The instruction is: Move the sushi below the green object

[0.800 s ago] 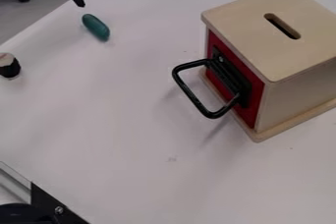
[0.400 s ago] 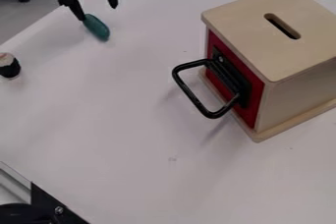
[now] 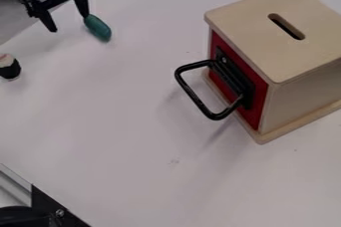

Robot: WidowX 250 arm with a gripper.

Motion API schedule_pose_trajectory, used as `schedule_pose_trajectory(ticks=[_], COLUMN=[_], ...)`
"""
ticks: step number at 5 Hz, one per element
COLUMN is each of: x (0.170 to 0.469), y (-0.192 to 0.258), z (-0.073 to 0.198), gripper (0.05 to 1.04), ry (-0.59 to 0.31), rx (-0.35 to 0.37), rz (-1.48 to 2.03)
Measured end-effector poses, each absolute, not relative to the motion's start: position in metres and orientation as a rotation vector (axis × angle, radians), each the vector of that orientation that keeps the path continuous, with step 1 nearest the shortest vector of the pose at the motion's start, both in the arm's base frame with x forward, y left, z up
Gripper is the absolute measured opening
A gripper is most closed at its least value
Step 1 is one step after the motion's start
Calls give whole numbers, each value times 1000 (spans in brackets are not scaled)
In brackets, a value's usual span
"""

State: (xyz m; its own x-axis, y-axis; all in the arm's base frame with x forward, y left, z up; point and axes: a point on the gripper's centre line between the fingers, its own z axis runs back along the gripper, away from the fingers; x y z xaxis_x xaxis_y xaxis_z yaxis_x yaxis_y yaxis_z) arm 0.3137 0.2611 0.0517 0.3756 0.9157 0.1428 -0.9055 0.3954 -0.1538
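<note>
The sushi (image 3: 9,67) stood at the left edge of the view on the white table (image 3: 120,136), a short roll, pale on top and dark-banded around its side, probably light, firm enough for a gentle squeeze and easily tipped, so best taken by opposite sides of the band. Beyond it, the green object (image 3: 98,28) lay smooth and rounded, likely to roll if nudged. The black gripper (image 3: 69,23) hung just beside its far end, fingers spread apart, gripping nothing.
</note>
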Motion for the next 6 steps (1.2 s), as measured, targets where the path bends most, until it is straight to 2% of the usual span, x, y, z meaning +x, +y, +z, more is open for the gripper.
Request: schedule_pose_trajectory(ticks=[2, 3, 4, 5, 6], x=[269, 252, 235, 224, 218], y=[278, 282, 282, 278, 277], z=[64, 68, 74, 71, 63], gripper=[999, 999, 999, 999, 999], ry=[-189, -187, -166, -142, -137], rx=[49, 69, 62, 19, 26], rz=[1222, 1251, 1309, 1366, 1373])
